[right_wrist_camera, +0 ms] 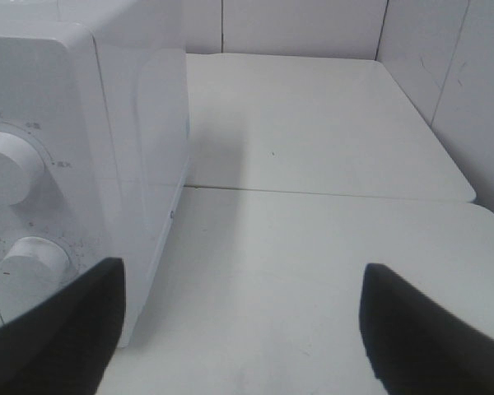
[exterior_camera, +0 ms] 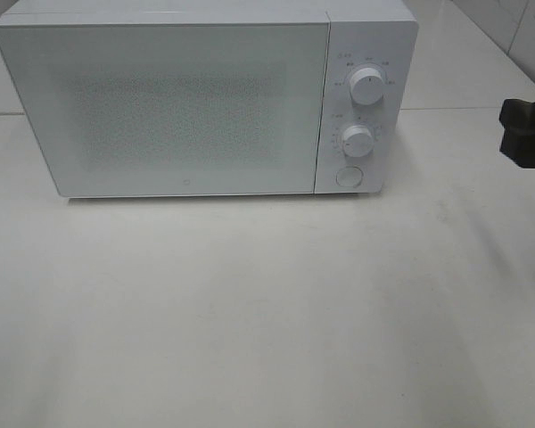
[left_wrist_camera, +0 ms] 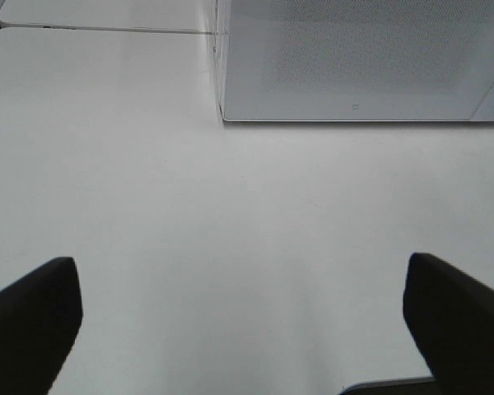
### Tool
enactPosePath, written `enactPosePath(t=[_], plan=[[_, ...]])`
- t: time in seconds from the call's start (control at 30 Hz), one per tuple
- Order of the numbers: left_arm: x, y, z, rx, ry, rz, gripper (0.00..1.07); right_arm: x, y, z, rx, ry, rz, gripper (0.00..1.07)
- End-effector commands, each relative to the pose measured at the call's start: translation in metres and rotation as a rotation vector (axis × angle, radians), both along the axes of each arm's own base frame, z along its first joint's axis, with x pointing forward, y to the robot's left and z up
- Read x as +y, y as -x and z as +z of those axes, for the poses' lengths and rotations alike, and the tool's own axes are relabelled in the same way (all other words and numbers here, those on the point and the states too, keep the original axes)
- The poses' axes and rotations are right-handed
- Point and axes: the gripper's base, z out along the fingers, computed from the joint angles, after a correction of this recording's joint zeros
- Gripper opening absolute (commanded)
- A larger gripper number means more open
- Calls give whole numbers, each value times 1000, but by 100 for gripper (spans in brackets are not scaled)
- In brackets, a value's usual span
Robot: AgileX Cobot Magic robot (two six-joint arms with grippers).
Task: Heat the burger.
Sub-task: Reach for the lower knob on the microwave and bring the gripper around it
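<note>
The burger is out of view in all three views. A white microwave (exterior_camera: 160, 107) stands at the back of the table with its door shut. My left gripper (left_wrist_camera: 243, 321) is open over bare tabletop in front of the microwave's left corner (left_wrist_camera: 222, 115), with nothing between its dark fingers (left_wrist_camera: 33, 321). My right gripper (right_wrist_camera: 239, 329) is open and empty beside the microwave's right side, near the two knobs (right_wrist_camera: 8, 169). In the exterior high view only a black part of the right arm (exterior_camera: 526, 132) shows at the right edge.
The microwave's control panel carries an upper knob (exterior_camera: 367, 86), a lower knob (exterior_camera: 358, 140) and a round button (exterior_camera: 348, 176). The white table (exterior_camera: 267, 312) stretches in front of it. Tiled walls (right_wrist_camera: 445, 74) close the back right corner.
</note>
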Motion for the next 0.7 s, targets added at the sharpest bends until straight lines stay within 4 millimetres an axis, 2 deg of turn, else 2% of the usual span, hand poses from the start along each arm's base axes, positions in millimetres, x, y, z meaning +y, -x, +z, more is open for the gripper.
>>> enactPosePath(t=[0.03,0.27,0.33,0.7], plan=[[0,3,1,-35,11,-2,98,14,-4,-2,-52,55,16,76],[0,3,1,-35,11,-2,98,38,-5,-10,-87,63,21,76],[0,3,1,-35,11,-2,98,57,-1,-16,-94,85,42,76],[0,3,1,-35,11,-2,98,91,16,-30,-107,101,11,76]])
